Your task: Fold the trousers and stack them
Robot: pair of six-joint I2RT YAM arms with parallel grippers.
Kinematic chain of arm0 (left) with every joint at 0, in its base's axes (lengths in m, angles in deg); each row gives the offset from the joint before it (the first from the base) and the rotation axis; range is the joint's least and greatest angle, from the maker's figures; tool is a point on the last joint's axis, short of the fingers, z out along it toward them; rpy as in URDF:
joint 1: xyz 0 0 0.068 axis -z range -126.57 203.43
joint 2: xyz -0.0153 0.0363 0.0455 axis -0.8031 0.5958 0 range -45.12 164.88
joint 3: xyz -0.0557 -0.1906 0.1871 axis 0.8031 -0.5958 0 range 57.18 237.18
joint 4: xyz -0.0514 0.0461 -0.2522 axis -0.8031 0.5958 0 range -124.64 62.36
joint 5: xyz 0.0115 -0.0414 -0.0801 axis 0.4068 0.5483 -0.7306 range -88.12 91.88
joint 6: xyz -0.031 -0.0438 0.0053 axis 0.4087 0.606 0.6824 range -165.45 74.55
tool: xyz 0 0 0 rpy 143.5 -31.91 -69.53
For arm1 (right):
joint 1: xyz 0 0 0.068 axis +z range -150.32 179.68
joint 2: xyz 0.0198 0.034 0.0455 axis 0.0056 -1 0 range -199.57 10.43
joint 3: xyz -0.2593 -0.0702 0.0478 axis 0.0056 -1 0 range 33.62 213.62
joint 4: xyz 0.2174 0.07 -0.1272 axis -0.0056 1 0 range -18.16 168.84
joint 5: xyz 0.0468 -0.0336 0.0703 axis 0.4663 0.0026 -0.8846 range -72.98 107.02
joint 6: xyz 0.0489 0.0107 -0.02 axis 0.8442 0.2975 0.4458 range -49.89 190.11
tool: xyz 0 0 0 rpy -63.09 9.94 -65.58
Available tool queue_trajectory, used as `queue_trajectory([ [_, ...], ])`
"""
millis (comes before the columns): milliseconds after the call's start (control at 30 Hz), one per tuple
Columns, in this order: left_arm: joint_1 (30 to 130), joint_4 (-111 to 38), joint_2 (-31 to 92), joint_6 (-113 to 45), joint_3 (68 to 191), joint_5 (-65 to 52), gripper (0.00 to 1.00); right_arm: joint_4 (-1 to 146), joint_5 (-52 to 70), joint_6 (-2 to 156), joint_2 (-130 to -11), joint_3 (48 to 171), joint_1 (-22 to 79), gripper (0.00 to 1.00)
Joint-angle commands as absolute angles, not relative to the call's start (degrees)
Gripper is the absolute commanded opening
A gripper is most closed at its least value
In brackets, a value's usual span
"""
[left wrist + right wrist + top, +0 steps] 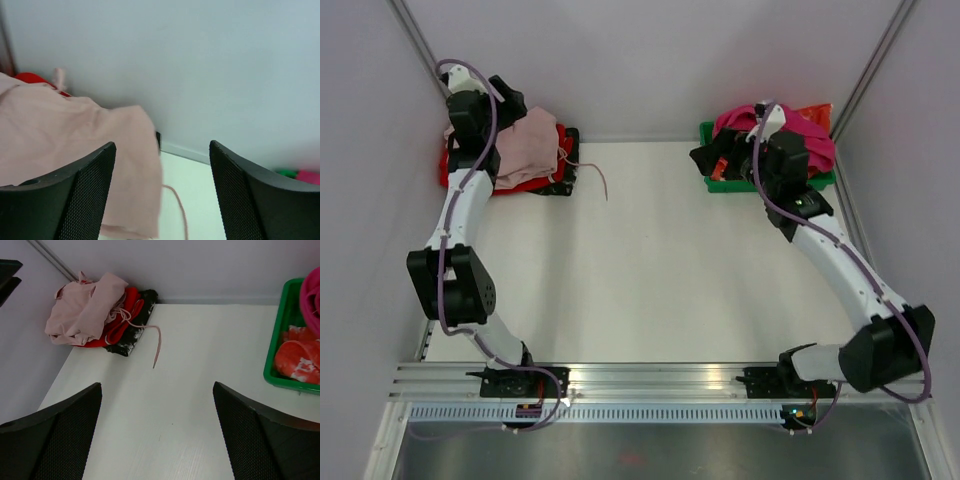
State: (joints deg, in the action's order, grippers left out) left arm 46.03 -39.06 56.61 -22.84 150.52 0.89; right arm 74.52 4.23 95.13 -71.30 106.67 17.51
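Left gripper (162, 150) spread, empty; trousers (60, 130) bunched below it, atop red garments (120, 322). Left arm nearer; right gripper (156, 387) spread, well apart.

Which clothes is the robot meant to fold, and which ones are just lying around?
For the job: the pale pink trousers, lying on the pile at far left; their thin pink drawstring cord, trailing onto the table.
Just lying about: the red folded garments and black garment beneath the trousers; the green bin; the magenta garment and orange-red cloth in it.
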Motion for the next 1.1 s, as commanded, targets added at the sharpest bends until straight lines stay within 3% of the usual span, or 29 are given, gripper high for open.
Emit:
queue_trajectory([
  [0, 50.7, -35.3, 53.0, -26.6, 144.0, -0.8, 0.80, 76.3, 11.2, 92.3, -61.2, 101.8, 17.3, 0.98],
  [233, 55.3, -26.6, 29.3, -25.3, 130.2, -5.1, 0.84, 75.4, 20.9, 90.2, -42.4, 92.1, 17.3, 0.98],
  [333, 55.3, -20.3, 21.9, -28.0, 127.9, -11.1, 0.96, 75.8, 21.1, 88.0, -38.8, 89.3, 17.3, 0.98],
  [433, 55.3, -14.2, 13.1, -29.1, 126.5, -11.6, 0.99, 77.5, 20.3, 87.6, -35.0, 87.0, 17.3, 0.98],
  [700, 55.3, -5.1, -6.6, -31.3, 119.2, -9.5, 1.00, 79.1, 20.2, 91.1, -26.4, 79.1, 17.3, 0.98],
  [1067, 55.4, -0.3, -19.3, -29.3, 108.9, -6.5, 1.00, 87.7, 26.5, 95.1, -13.9, 71.5, 17.3, 0.98],
])
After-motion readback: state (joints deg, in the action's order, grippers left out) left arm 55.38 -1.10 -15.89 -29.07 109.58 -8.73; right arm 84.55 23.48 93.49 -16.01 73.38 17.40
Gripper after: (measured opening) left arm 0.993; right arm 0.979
